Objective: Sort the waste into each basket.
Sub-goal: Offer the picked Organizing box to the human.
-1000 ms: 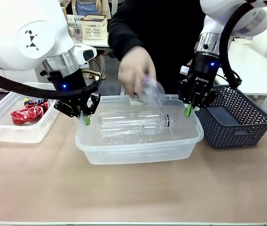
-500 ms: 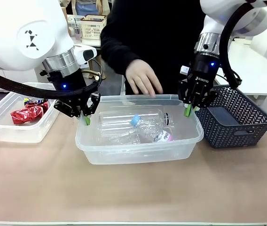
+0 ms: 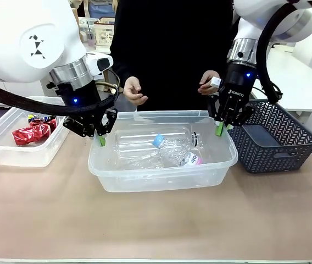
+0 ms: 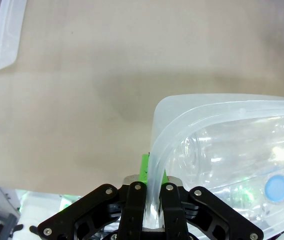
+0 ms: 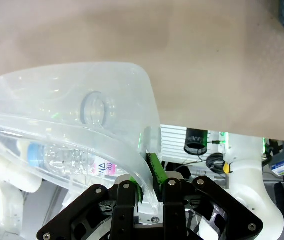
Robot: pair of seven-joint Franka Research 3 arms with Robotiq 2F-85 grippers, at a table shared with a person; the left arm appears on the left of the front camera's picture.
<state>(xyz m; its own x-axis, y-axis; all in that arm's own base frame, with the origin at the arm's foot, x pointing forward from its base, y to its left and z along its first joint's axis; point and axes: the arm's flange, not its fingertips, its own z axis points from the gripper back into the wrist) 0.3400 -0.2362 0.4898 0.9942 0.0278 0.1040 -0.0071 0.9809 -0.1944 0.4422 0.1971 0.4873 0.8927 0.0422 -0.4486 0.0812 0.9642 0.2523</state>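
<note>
The middle tub (image 3: 161, 173), a transparent rectangular container with rounded corners and a rolled rim, was held above the table (image 3: 156, 220) between the two arms. It held clear plastic bottles lying on their sides: a crumpled bottle with a pink label and blue cap (image 3: 175, 153) lay toward the tub's right half, and a larger uncapped clear bottle (image 3: 145, 140) lay behind it along the far wall, its open neck pointing toward the right end. The left gripper (image 3: 101, 141) pinched the rim at the tub's far-left corner, its green pads pressed on either side of the plastic wall; the left wrist view showed that rim (image 4: 154, 170) running straight down between the fingers, with the blue cap (image 4: 277, 187) visible through the wall. The right gripper (image 3: 219, 130) pinched the rim at the far-right corner in the same way, and the right wrist view showed the wall (image 5: 142, 165) clamped between its fingers, the open bottle neck (image 5: 94, 107) and the pink label (image 5: 104, 167) seen through the plastic. A second transparent tub (image 3: 21, 148) stood at the table's left side, well apart from the first, holding crumpled shiny red wrappers (image 3: 31, 133) with a small colourful packet (image 3: 35, 117) behind them. A dark grey lattice-sided basket (image 3: 271, 137) stood just beside the middle tub's right end. The person stood at the far side with both hands (image 3: 134, 91) raised above the table, clear of the tub.
</note>
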